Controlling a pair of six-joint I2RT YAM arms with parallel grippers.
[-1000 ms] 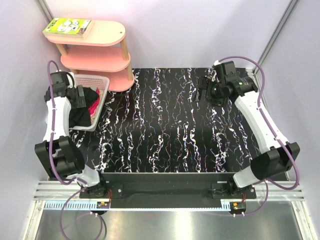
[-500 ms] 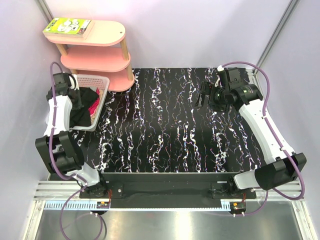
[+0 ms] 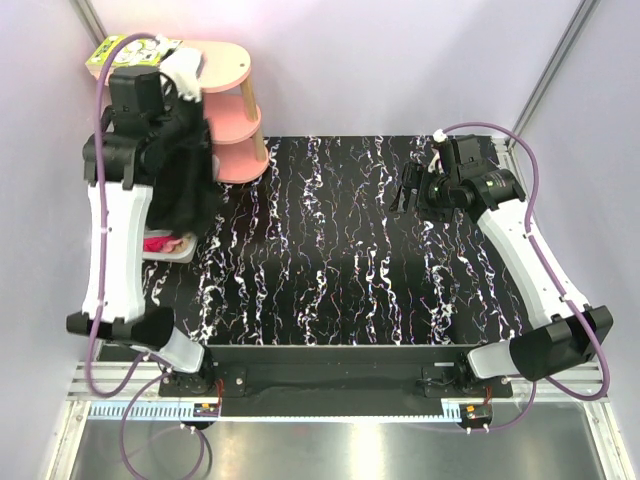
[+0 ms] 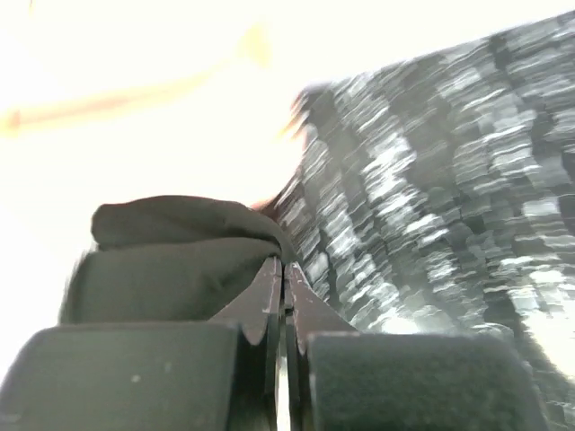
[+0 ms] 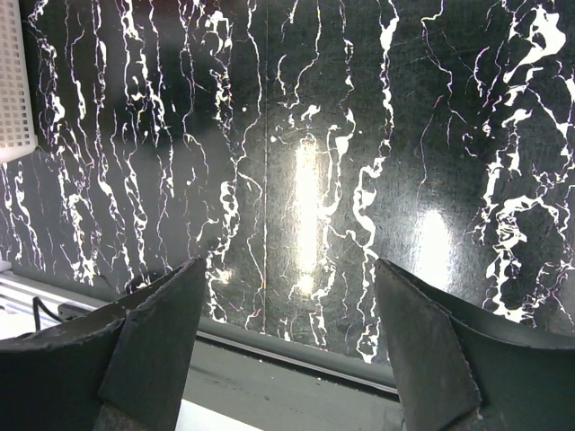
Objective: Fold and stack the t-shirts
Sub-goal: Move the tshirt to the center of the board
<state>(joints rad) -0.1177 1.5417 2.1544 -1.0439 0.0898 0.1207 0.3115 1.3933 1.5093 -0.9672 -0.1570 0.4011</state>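
Note:
My left gripper is raised high above the white basket and is shut on a black t-shirt, which hangs down from it in a bunch. In the left wrist view the jaws are pressed together, with the black t-shirt gathered at their tip. A red/pink t-shirt shows in the basket below. My right gripper hovers open over the far right of the table. Nothing lies between its fingers.
The black marbled table spreads between the arms. A pink three-tier shelf stands at the back left behind the basket, with a green book on its top. The basket's corner shows in the right wrist view.
My left gripper shut on the black t-shirt in the basket and rose, pulling it up. The right gripper shifted slightly toward the near side and its jaws narrowed a little.

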